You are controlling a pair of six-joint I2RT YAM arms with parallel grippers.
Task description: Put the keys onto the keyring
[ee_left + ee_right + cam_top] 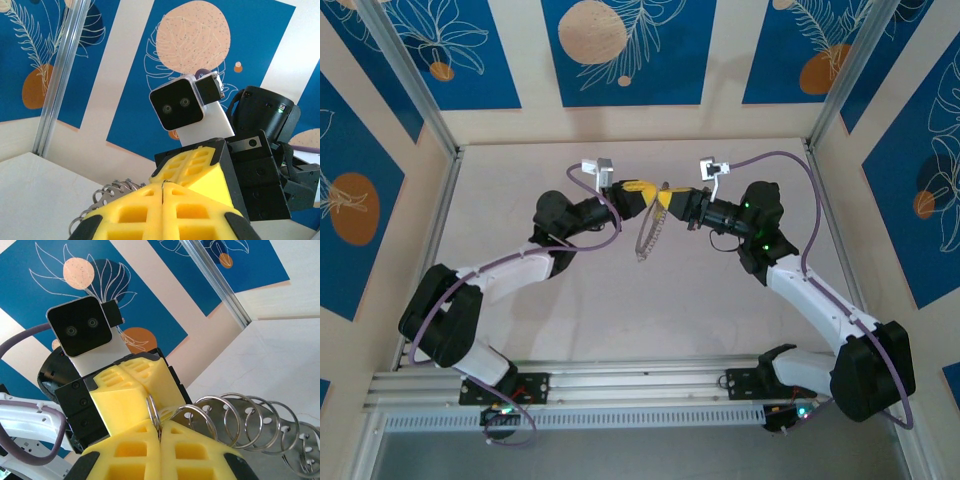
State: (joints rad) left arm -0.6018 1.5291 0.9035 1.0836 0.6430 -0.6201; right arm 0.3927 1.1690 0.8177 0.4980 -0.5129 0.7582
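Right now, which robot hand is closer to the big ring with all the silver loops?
Neither wins: it's a tie. The left gripper pinches the keyring from one side and the right gripper pinches it from the other, tip to tip, with the loops trailing away.

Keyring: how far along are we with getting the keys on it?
Done: the keyring is picked up and hangs between the two arms. In hand: the left gripper and the right gripper are both shut on its wire, tip to tip. Left: no keys are threaded on yet, so treat that step as open.
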